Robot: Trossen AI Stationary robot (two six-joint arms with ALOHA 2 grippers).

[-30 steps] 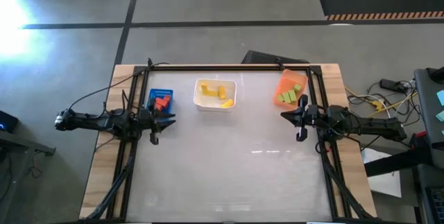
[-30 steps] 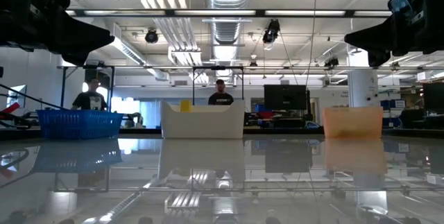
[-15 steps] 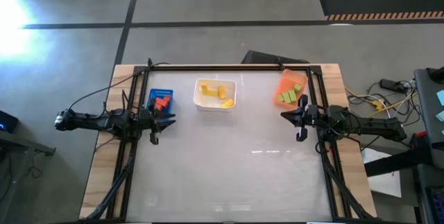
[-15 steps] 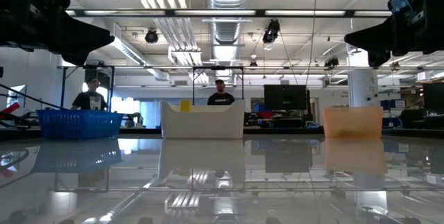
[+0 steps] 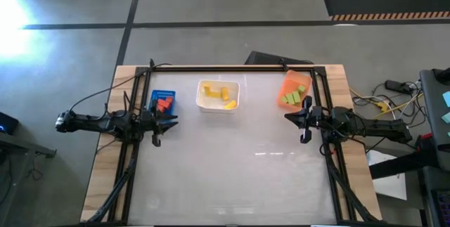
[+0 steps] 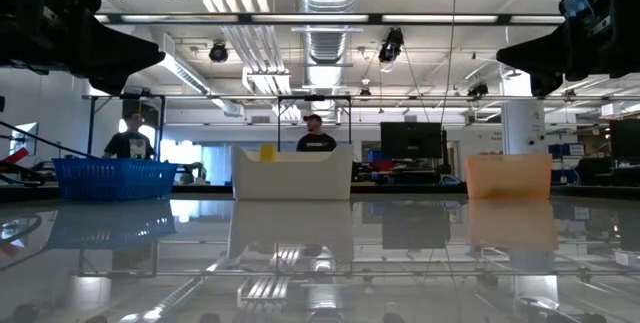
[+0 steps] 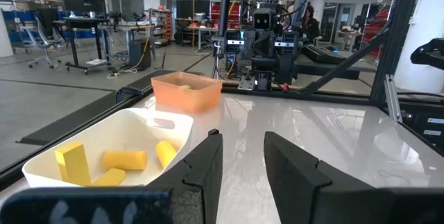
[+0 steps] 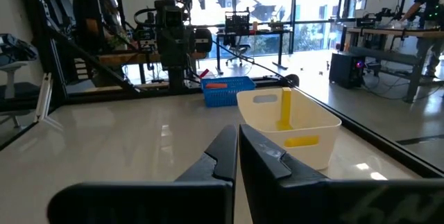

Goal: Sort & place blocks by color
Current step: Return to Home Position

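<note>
— So where does everything stand?

— Sorted, as far as I can tell from above. The red blocks [image 5: 164, 104] lie in the blue bin [image 5: 163, 93] toward the upper left of the table [image 5: 232, 178]. The yellow blocks [image 7: 125, 160] are in the white bin [image 5: 218, 81] at upper centre, and the green blocks [image 5: 294, 98] are in the orange bin [image 5: 287, 79] at upper right. I see nothing loose on the bare tabletop.

— And the 2 arms?

— Out at the sides, raised off the surface. The left gripper [image 7: 241, 137] hangs at the left edge, just below the blue bin in the overhead picture, its fingers spread with a clear gap and nothing between them. The right gripper [image 8: 238, 130] mirrors it at the right edge, just below the orange bin, with its fingers pressed together on nothing. It looks like parking, not reaching.

— Suppose 1 piece had to come out again. How would it handle?

— My guess is light and rigid, with smooth faces that could slide under a glancing touch. I'd close on 2 flat opposite sides. For a bar that means across its narrow width near mid-length; for a cube, square on, never on the corners. The bin walls crowd them, so I'd come straight down.
</note>
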